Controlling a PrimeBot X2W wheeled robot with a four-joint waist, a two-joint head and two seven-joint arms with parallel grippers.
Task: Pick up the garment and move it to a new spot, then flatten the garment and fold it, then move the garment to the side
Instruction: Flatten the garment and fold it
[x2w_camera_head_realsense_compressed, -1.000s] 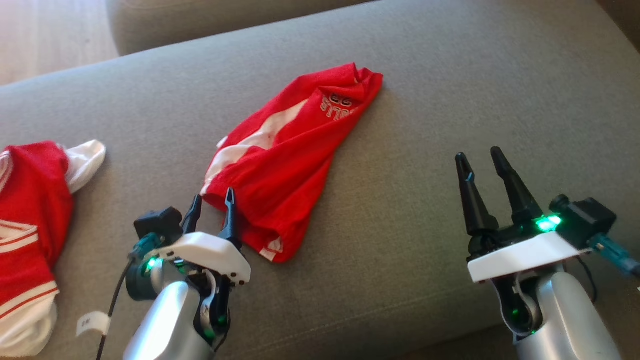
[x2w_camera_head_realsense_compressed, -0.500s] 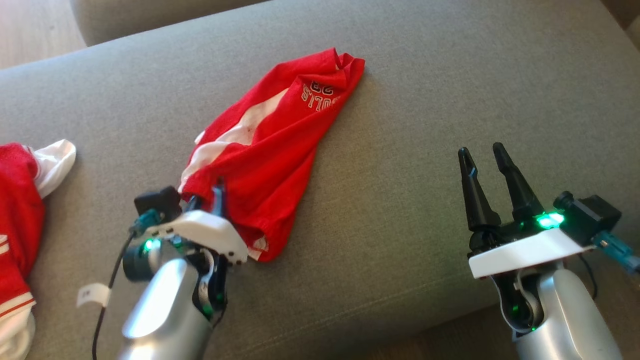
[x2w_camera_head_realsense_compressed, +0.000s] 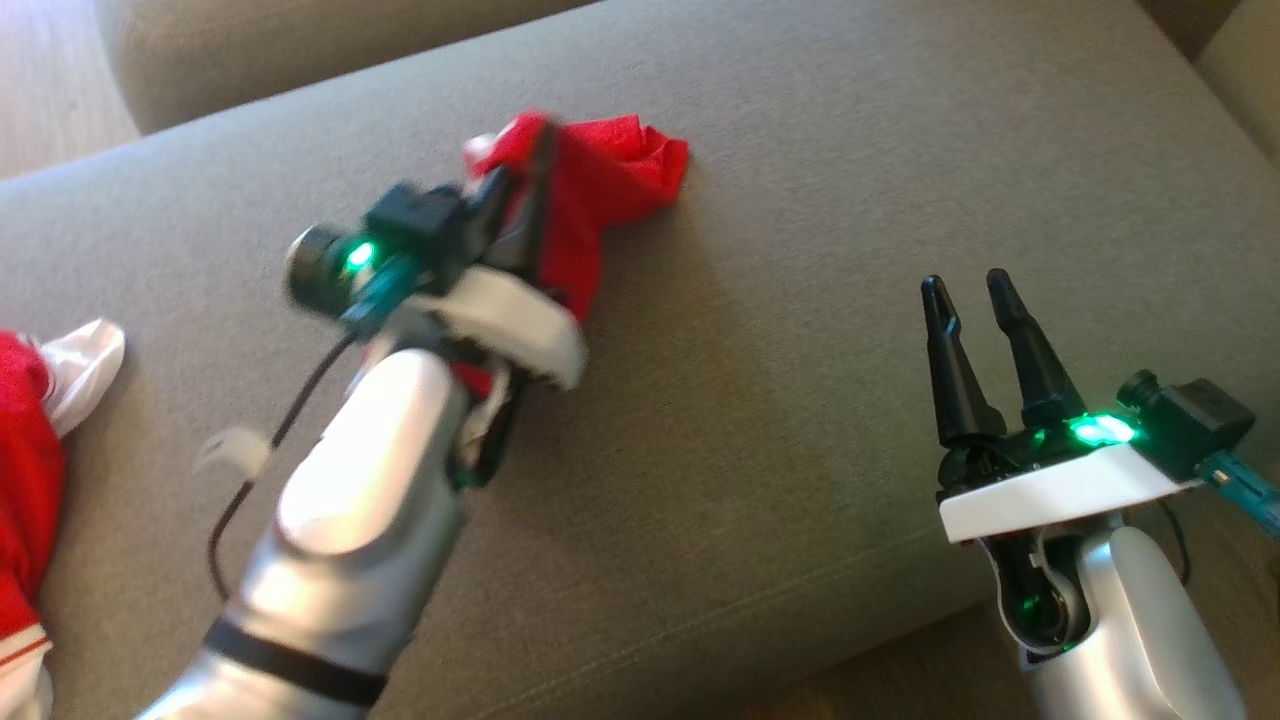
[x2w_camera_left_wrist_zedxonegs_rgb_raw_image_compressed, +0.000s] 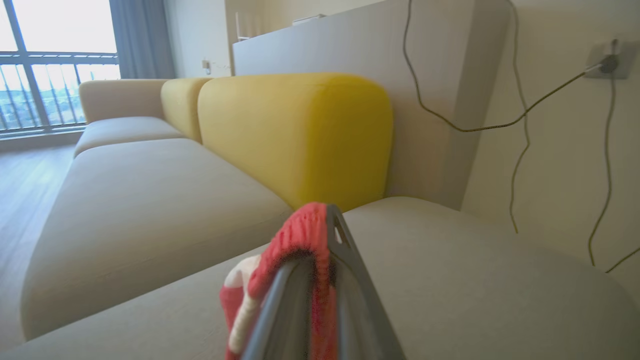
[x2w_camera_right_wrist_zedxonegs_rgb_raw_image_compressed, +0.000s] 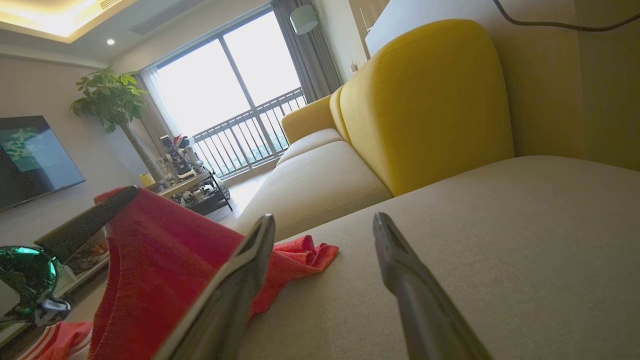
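On the grey sofa seat cushion (x2w_camera_head_realsense_compressed: 800, 300) the red garment (x2w_camera_head_realsense_compressed: 620, 165) is half lifted. Its far end lies bunched on the cushion near the back, and the rest rises as a stretched sheet to the left gripper (x2w_camera_head_realsense_compressed: 530, 160). In the left wrist view that gripper's fingers are pressed together, with a red hem and a bit of white trim folded over their tips. The right gripper (x2w_camera_head_realsense_compressed: 965, 282) hovers well apart at the cushion's near edge, fingers spread and holding nothing.

The step in hand looks like the pick-up and carry to a new spot. The grip seems to sit on an edge only, so a slow, steady lift would suit it, high enough for the trailing end to leave the fabric instead of dragging and twisting. The bare stretch of cushion between the two grippers looks like a sensible place to put it down, since both arms could reach it there for flattening.

The left gripper is smeared with motion in the head view, and its forearm covers the lower part of the garment. How deep the cloth sits between the fingers cannot be told. Any print on the shirt is folded out of sight. A second red and white garment (x2w_camera_head_realsense_compressed: 25, 450) is cut off by the left edge
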